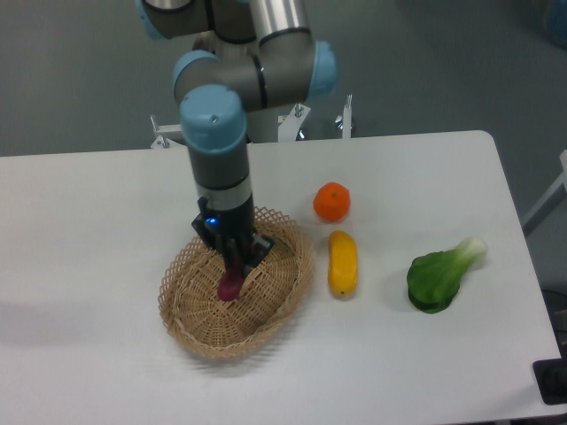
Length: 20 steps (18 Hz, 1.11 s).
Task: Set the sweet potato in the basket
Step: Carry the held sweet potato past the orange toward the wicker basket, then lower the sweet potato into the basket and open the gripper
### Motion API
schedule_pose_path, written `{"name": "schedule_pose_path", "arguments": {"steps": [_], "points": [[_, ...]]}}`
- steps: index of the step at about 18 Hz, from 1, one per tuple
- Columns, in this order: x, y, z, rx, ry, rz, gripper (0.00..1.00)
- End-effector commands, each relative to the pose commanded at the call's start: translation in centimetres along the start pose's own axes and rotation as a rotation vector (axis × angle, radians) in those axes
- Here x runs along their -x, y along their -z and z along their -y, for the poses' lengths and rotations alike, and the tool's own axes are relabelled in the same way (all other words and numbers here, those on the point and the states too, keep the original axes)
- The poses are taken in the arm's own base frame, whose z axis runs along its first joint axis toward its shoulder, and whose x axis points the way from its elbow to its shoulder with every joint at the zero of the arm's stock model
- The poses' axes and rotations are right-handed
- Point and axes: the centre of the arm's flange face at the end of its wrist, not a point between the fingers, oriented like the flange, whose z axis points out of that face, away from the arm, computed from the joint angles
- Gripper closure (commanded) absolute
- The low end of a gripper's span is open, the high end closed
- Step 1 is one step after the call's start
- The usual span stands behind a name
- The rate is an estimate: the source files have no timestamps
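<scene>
You have the table (106,204) carrying everything, and the largest thing on it, the basket (190,332), sits directly under the end effector (236,270), its woven rim ringing the spot where the fingers reach down. The end effector points straight down into the basket's hollow and is closed on the sweet potato (229,287), whose reddish-purple lower end shows just below the fingertips, hanging nearly upright; you cannot tell from this view whether it touches the weave or how far above the basket floor it is. So by my reading the carry is done or nearly so and the tuber is already over the basket, but the task is not finished: what is left is to lower it as far as it still has to go, let go and lift the arm clear. Off to the end effector's side, well apart and outside the basket, lie the green leafy vegetable (438,279), farthest out, then the yellow fruit (343,262) just beyond the basket's rim, and the small orange (332,202) behind that fruit. None of them stands in the way of the release.
</scene>
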Motion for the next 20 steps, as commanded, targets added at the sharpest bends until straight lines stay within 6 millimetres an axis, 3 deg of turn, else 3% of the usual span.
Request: {"name": "schedule_pose_path", "arguments": {"steps": [5,8,9,11,13,17,20], "points": [[-1.0,-3.2,0.2,0.057,-0.079,-0.028,0.73],[-1.0,-3.3,0.3,0.057,-0.093,-0.030,0.68],[-0.8,-3.1,0.3,0.054,-0.091,-0.025,0.56],[-0.6,-2.5,0.4,0.048,-0.091,-0.016,0.18],[-0.3,-1.3,0.6,0.031,-0.088,0.006,0.00],[2.2,3.7,1.7,-0.029,-0.060,0.085,0.00],[6.7,7.3,0.2,-0.065,0.016,0.155,0.00]]}}
